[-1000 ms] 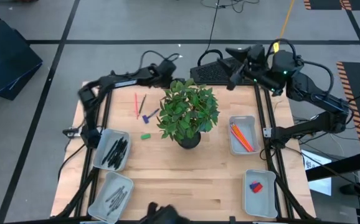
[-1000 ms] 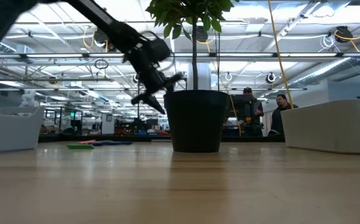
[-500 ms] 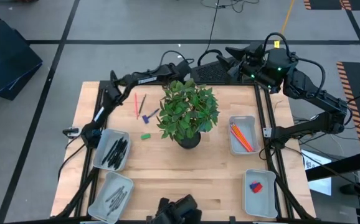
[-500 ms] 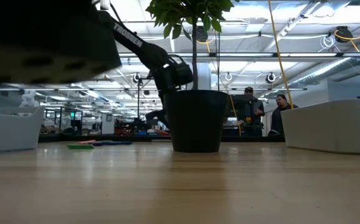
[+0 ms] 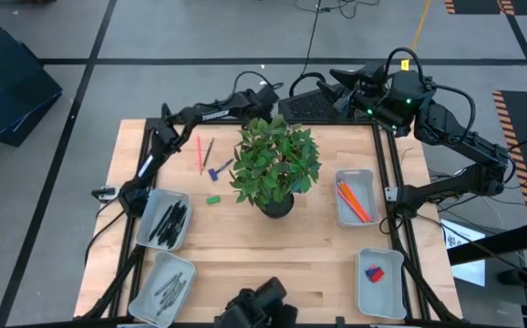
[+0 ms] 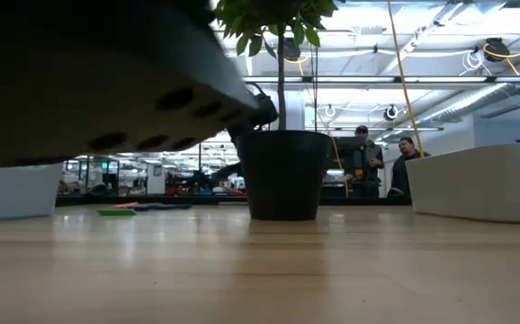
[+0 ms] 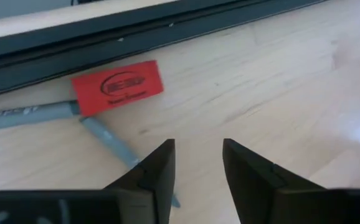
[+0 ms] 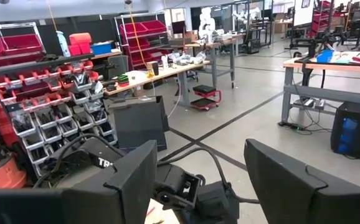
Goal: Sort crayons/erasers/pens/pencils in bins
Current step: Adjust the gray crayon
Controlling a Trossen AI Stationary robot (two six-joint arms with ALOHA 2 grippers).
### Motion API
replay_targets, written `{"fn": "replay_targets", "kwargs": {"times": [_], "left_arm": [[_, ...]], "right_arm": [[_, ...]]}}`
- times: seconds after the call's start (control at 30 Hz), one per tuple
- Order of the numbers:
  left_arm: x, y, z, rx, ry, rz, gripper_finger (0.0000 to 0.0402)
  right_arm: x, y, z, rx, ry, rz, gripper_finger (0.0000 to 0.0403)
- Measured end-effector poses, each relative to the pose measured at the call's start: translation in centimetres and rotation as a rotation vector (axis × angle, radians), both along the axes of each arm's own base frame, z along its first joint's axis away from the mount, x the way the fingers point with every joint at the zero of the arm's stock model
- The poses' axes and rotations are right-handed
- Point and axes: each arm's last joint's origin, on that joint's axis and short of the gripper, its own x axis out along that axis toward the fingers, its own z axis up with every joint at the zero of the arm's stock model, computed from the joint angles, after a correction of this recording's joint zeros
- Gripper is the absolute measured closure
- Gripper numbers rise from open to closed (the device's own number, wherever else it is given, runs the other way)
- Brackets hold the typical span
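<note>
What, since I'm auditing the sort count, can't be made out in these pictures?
- High view: the plant has leaves that cover the table under them.
- High view: the grey sticks in the picture's bottom-left bin are too small to identify.
- Low view: a dark blurred shape blocks the upper left.
- Left wrist view: the red eraser has blurred print.
</note>
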Motion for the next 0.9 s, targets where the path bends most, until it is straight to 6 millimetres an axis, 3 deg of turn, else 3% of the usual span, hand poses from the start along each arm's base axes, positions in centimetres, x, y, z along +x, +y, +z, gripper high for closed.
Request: {"fn": "replay_targets", "kwargs": {"times": [0.13, 0.3, 0.53, 0.9], "left_arm": [[-0.8, 0.5, -0.7, -0.044, -0.005, -0.002, 0.0283], [-1.6, 1.4, -2.5, -0.087, -0.095, -0.034, 0.0332], [-1.7, 1.9, -2.3, -0.125, -0.146, 0.002, 0.0393], [-3.1, 2.2, -2.8, -0.174, -0.053, 0.05, 0.0397]], "right_arm": [[0.0, 0.0, 0.0, 0.011, -0.009, 0.0, 0.017], [0.0, 0.0, 0.0, 0.011, -0.008, 0.0, 0.017], [0.0, 0.0, 0.0, 0.006, -0.004, 0.001, 0.017], [0.0, 0.0, 0.0, 0.006, -0.004, 0.003, 0.017]]}}
